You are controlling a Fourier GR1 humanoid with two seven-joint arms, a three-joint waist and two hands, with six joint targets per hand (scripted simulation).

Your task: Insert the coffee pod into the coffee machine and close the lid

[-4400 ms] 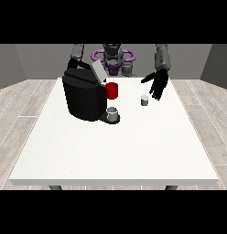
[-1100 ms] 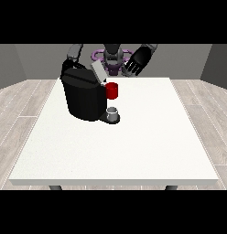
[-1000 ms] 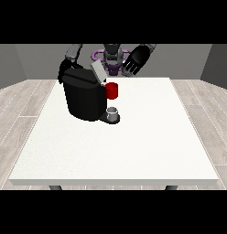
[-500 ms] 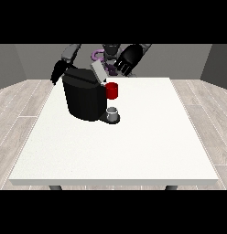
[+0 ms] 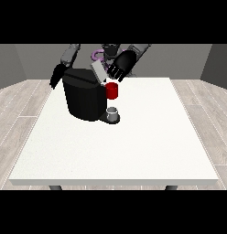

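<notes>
The black coffee machine stands on the white table at the back left. Its grey lid is tilted up and open. A red part juts from its front above a small grey cup. The hand at the view's right hovers just right of the raised lid, over the machine's top, with its fingers curled. The coffee pod does not show on the table and seems enclosed in that hand. The hand at the view's left hangs by the machine's back left corner, fingers straight.
The robot's torso is behind the table's far edge. A purple ring-shaped thing lies behind the machine. The table's front and right parts stretch wide towards the camera.
The pod that stood on the table right of the machine is gone from there. The hand at the view's right has come left and down to the lid. The other hand slid left off the machine.
</notes>
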